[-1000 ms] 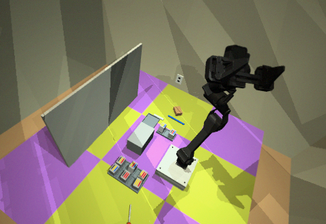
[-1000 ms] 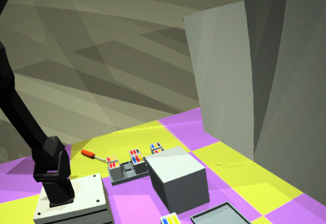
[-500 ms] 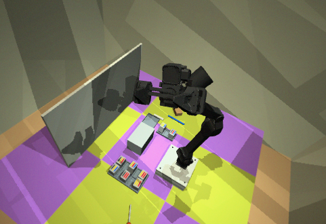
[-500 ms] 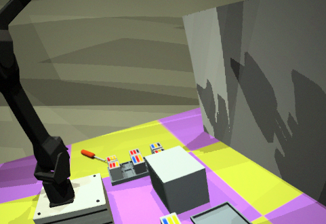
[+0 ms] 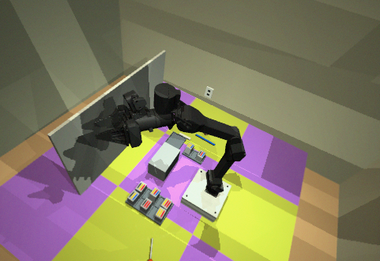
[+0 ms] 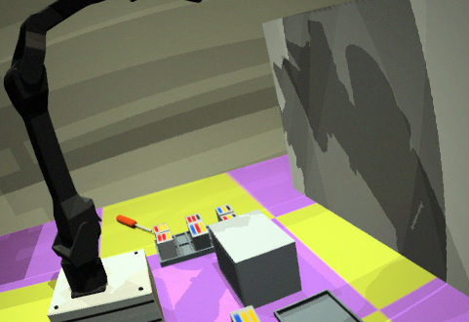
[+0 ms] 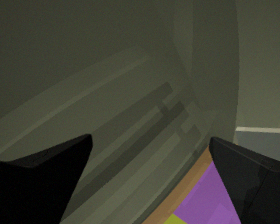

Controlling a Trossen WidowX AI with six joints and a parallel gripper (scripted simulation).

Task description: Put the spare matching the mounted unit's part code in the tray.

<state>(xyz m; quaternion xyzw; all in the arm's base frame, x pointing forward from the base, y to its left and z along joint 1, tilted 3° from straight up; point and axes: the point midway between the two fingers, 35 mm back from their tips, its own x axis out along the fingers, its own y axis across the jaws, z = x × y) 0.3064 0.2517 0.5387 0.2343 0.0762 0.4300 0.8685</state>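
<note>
My gripper (image 7: 151, 142) is open and empty. In the top view it is raised to the left, in front of the upright panel, far from the units. A large rack (image 5: 142, 211) (image 6: 186, 257) holds several small units with coloured stripes, red, yellow and blue. A small rack (image 5: 192, 157) holds two units, one grey-topped unit (image 5: 190, 149) and one striped unit (image 5: 201, 154). A unit with blue and yellow stripes (image 6: 244, 315) shows at the bottom of the exterior view. The grey tray (image 5: 175, 140) (image 6: 318, 310) shows no unit in it. I cannot read any code or tell the mounted unit.
A large grey box (image 5: 164, 154) (image 6: 254, 239) stands between the racks, beside the tray. The tall panel (image 5: 156, 69) (image 6: 328, 171) stands behind. A blue rod (image 5: 205, 139) lies near the small rack. A screwdriver (image 5: 151, 247) (image 6: 126, 221) lies beyond the large rack.
</note>
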